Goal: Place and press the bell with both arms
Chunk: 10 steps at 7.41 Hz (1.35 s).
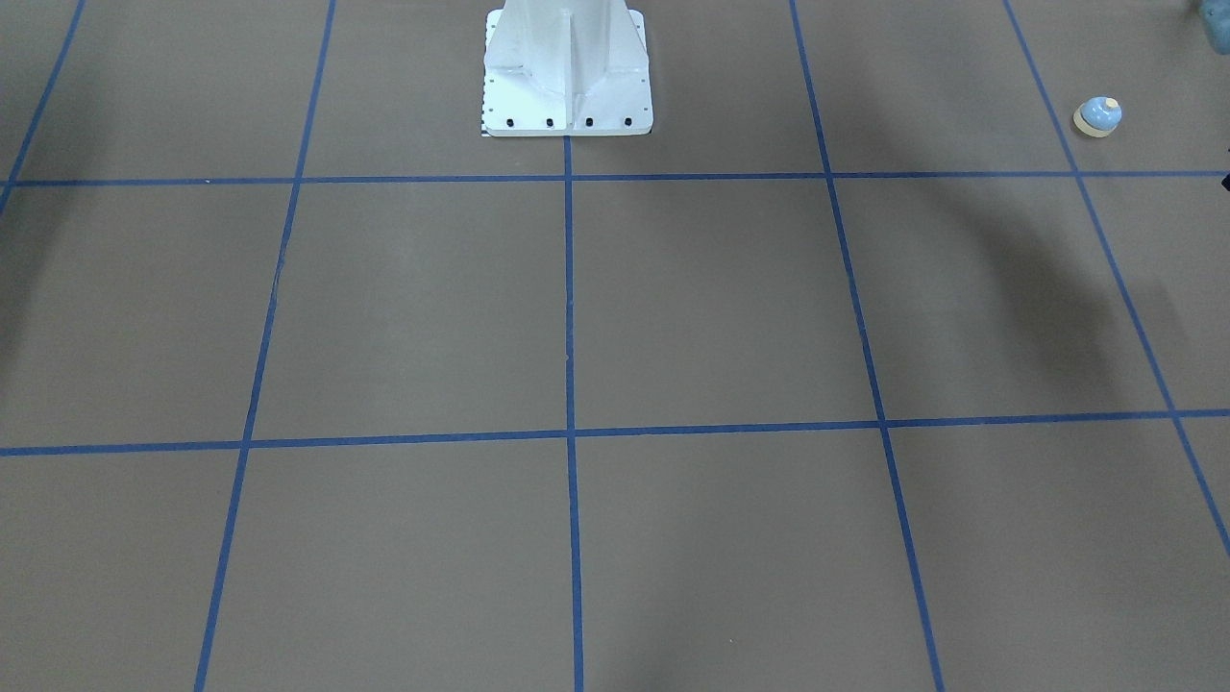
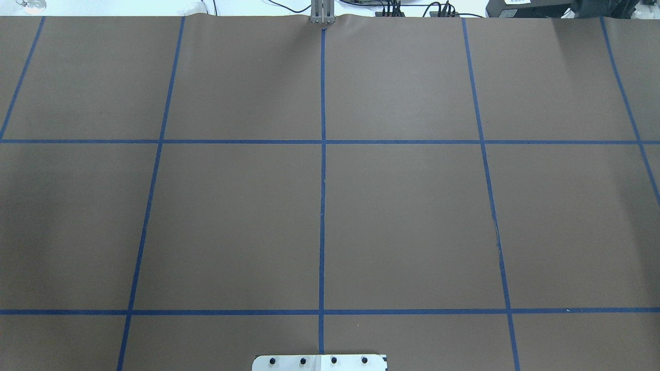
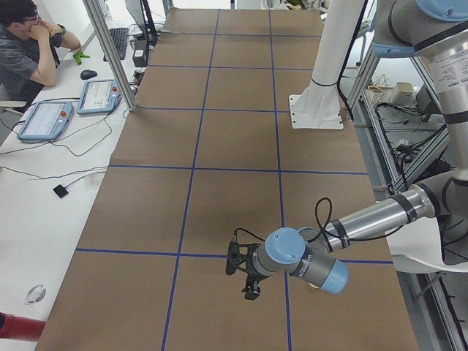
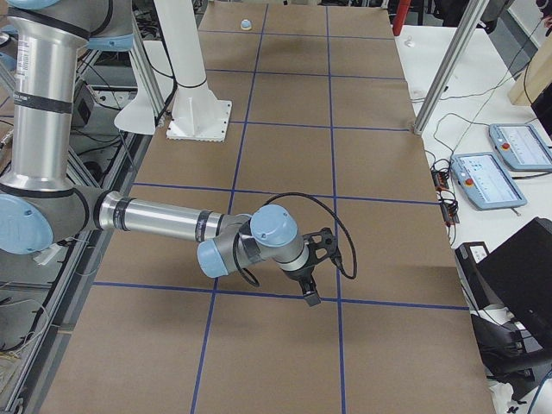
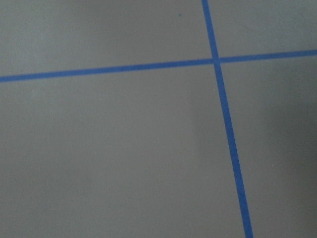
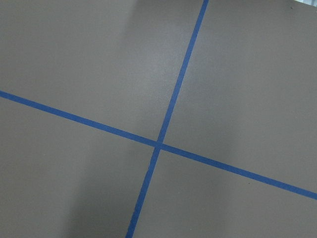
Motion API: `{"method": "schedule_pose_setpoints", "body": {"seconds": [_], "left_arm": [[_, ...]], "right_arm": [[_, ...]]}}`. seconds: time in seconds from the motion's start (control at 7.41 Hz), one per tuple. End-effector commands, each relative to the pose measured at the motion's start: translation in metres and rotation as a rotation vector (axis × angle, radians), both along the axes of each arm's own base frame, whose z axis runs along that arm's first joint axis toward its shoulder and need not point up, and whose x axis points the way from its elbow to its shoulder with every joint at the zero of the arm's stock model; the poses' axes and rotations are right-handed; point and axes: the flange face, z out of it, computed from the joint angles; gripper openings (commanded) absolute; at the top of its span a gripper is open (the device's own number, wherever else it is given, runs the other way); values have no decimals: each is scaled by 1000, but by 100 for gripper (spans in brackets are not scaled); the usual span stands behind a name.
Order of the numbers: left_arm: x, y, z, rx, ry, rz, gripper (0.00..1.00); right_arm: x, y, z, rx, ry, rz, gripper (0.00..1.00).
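Light-blue domed bell, cream base and button, upright on worktop, left claw and right claw, both spread open

Robotics lab: taped-grid table, teach pendants, seated operator

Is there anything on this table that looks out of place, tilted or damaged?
Nothing looks damaged or spilled. The bell stands upright, but far out at the robot's left end of the brown paper cover, outside the overhead view. That cover puckers slightly at its far edge.
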Motion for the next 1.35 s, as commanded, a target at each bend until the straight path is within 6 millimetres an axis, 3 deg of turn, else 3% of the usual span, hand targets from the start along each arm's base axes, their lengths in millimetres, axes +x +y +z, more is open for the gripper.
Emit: {"method": "schedule_pose_setpoints", "body": {"seconds": [0.0, 0.27, 0.4, 0.54, 0.67, 0.81, 1.08, 1.21], "left_arm": [[18, 37, 17, -62, -3, 74, 100], [52, 36, 16, -83, -3, 193, 100], [60, 46, 20, -96, -6, 231, 100], [58, 69, 24, -97, -5, 255, 100], [52, 105, 26, -117, 36, 284, 100], [52, 116, 26, -128, 60, 308, 99], [64, 117, 25, -167, 73, 351, 98], [83, 113, 22, -239, 79, 378, 98]], "right_arm": [[-5, 4, 5, -8, 1, -13, 100], [-5, 11, 14, 3, 0, -10, 100], [-5, 14, 22, 2, 0, -9, 100], [-6, 16, 29, 2, -1, -8, 100], [-6, 20, 38, 11, -2, -9, 100], [-6, 24, 45, 27, -5, -9, 100], [-7, 34, 50, 40, -17, -15, 100], [-7, 38, 51, 45, -18, -16, 100]]}}
